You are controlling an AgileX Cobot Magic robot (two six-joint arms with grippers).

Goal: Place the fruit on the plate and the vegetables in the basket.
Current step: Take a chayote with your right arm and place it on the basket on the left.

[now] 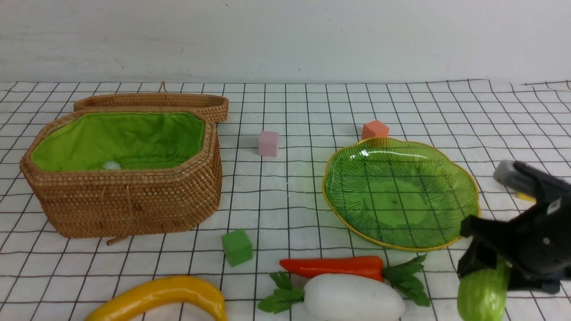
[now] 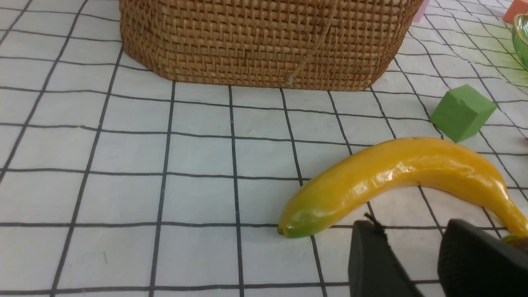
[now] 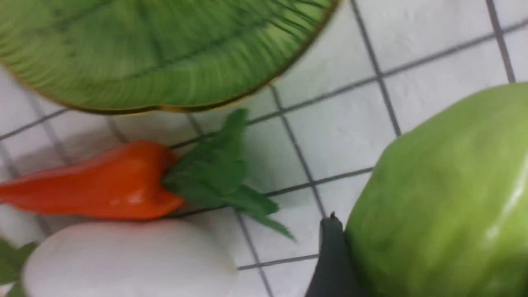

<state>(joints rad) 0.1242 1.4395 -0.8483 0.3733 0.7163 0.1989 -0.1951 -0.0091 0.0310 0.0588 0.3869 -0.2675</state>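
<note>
My right gripper (image 1: 495,273) is at the front right, shut on the top of the light green gourd (image 1: 482,294). In the right wrist view one black finger (image 3: 332,255) presses the gourd (image 3: 445,198); the other finger is hidden. The carrot (image 1: 334,266) and white radish (image 1: 352,298) lie side by side just left of it, in front of the green plate (image 1: 401,191). The yellow banana (image 1: 160,296) lies at the front left. In the left wrist view my left gripper (image 2: 410,231) hovers open beside the banana (image 2: 396,177), with only cloth between its fingers. The lined basket (image 1: 125,200) stands open at the left.
The basket lid (image 1: 151,101) leans behind the basket, and something small and white (image 1: 111,165) shows inside it. A pink cube (image 1: 268,143), an orange cube (image 1: 374,129) behind the plate and a green cube (image 1: 237,247) sit on the checked cloth.
</note>
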